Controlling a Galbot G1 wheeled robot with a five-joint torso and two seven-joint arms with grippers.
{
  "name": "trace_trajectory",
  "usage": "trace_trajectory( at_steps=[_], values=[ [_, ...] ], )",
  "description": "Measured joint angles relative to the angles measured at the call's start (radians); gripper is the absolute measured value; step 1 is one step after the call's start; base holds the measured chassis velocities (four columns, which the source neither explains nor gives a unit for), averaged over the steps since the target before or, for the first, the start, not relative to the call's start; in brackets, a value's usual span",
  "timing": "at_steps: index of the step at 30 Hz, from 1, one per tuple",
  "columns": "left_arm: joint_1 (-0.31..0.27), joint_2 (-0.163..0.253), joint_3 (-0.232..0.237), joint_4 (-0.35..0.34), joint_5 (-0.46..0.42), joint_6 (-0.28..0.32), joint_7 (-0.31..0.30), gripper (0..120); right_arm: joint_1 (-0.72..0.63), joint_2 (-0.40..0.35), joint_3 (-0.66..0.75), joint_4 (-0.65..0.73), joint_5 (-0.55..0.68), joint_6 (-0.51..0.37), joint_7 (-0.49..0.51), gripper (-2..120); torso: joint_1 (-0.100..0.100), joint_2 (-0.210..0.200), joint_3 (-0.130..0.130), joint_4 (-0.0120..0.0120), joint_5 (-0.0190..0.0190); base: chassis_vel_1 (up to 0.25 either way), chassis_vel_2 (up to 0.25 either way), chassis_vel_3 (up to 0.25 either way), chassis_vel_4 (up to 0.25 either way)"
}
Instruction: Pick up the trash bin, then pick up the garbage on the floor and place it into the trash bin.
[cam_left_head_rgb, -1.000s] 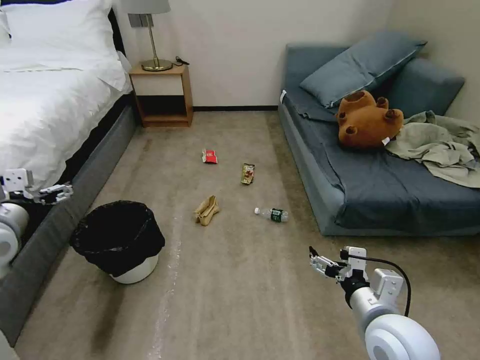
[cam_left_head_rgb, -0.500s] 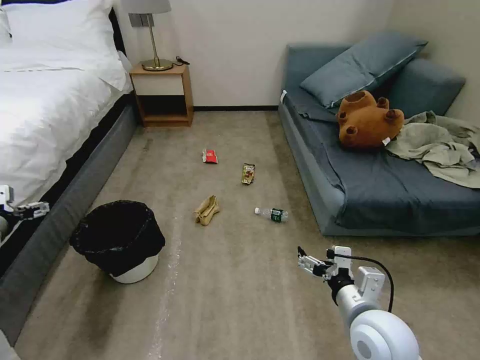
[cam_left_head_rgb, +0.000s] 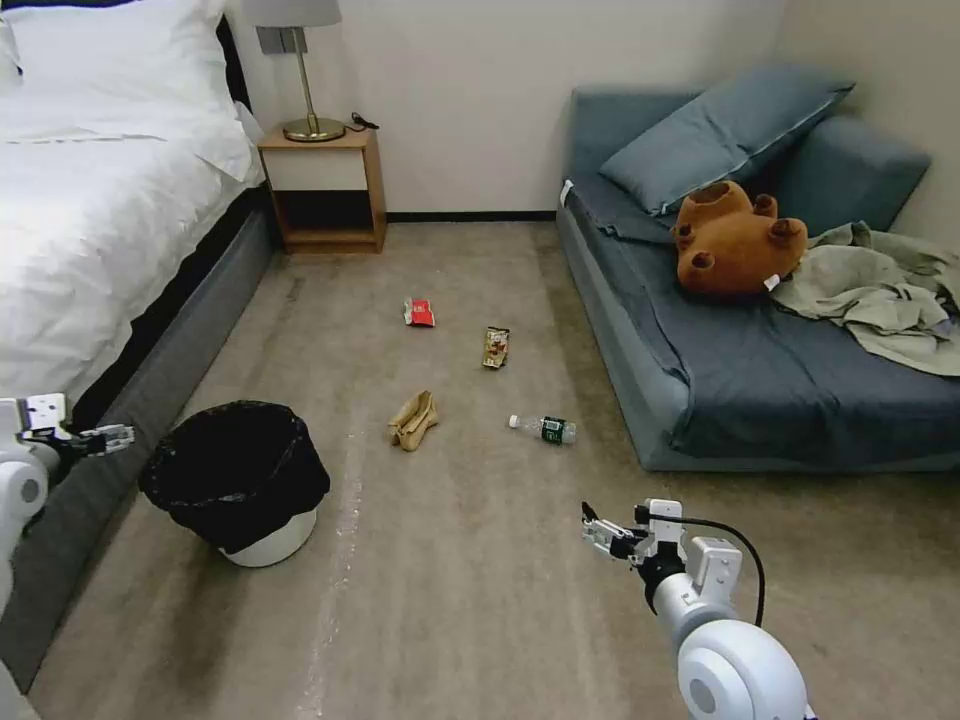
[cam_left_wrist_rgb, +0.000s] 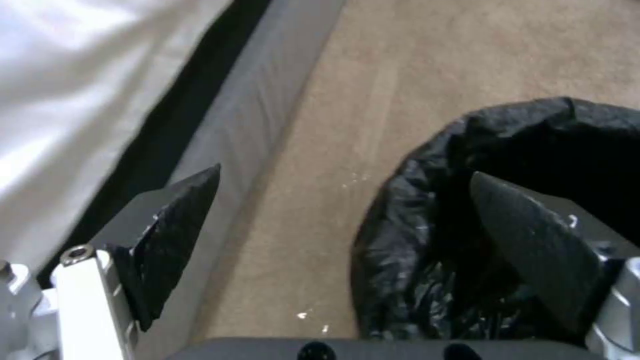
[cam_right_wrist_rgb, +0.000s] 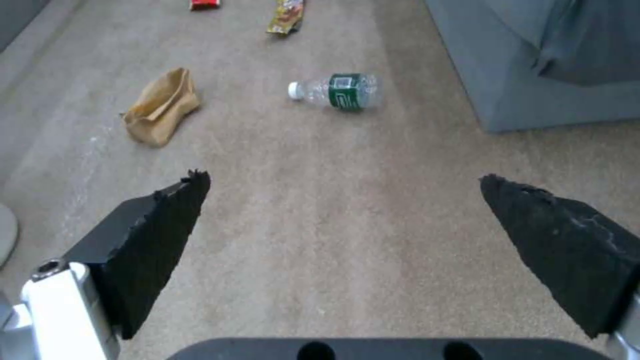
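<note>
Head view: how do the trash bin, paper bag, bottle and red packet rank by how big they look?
1. Trash bin, by far the largest.
2. Crumpled paper bag and clear bottle: too alike to rank.
3. Red packet, smallest, though it lies farthest from the camera, so its true size is unsure.

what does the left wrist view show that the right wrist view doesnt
Left wrist view alone: the trash bin's black bag by the open left gripper, and the bed's grey base under white bedding. Right wrist view alone: the paper bag, the bottle, the red packet, the gold wrapper and the sofa's corner, beyond the open right gripper. Both share the beige carpet.
</note>
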Motion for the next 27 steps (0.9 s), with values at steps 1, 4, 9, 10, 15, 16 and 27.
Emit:
trace_trajectory(
  at_steps=[1,4,9,10,15,16,27],
  values=[
    [0.000,0.000,0.000,0.000,0.000,0.000,0.000,100,0.000,0.000,0.000,0.000,0.000,0.000,0.000,100,0.000,0.000,0.000,0.0000,0.0000,0.000,0.000,0.000,0.000],
    [-0.054,-0.037,0.058,0.037,0.040,-0.001,0.008,100,0.006,0.003,-0.002,-0.019,-0.007,0.005,0.000,100,0.000,0.000,0.000,-0.0001,0.0001,0.000,0.000,0.000,0.000],
    [-0.101,-0.071,0.106,0.103,0.100,-0.001,0.024,100,0.018,0.002,-0.003,-0.044,-0.008,0.013,0.000,100,0.000,0.000,0.000,-0.0001,0.0000,0.000,0.000,0.000,0.000],
    [-0.108,-0.078,0.112,0.114,0.115,-0.001,0.030,100,0.020,0.002,-0.003,-0.049,-0.008,0.015,0.000,100,0.000,0.000,0.000,0.0000,0.0000,0.000,0.000,0.000,0.000],
    [-0.140,-0.121,0.142,0.164,0.168,-0.005,0.045,100,0.034,0.002,-0.014,-0.075,-0.009,0.023,0.000,100,0.000,0.000,0.000,-0.0001,-0.0001,0.000,0.000,0.000,0.000],
    [-0.140,-0.121,0.142,0.164,0.168,-0.005,0.045,100,0.034,0.002,-0.014,-0.075,-0.009,0.023,0.000,100,0.000,0.000,0.000,-0.0001,-0.0001,0.000,0.000,0.000,0.000],
    [-0.235,-0.165,0.194,0.306,0.216,-0.010,0.049,99,0.068,0.000,-0.037,-0.118,-0.010,0.026,0.004,100,0.000,0.000,0.000,-0.0001,0.0000,0.000,0.000,0.000,0.000]
  ],
)
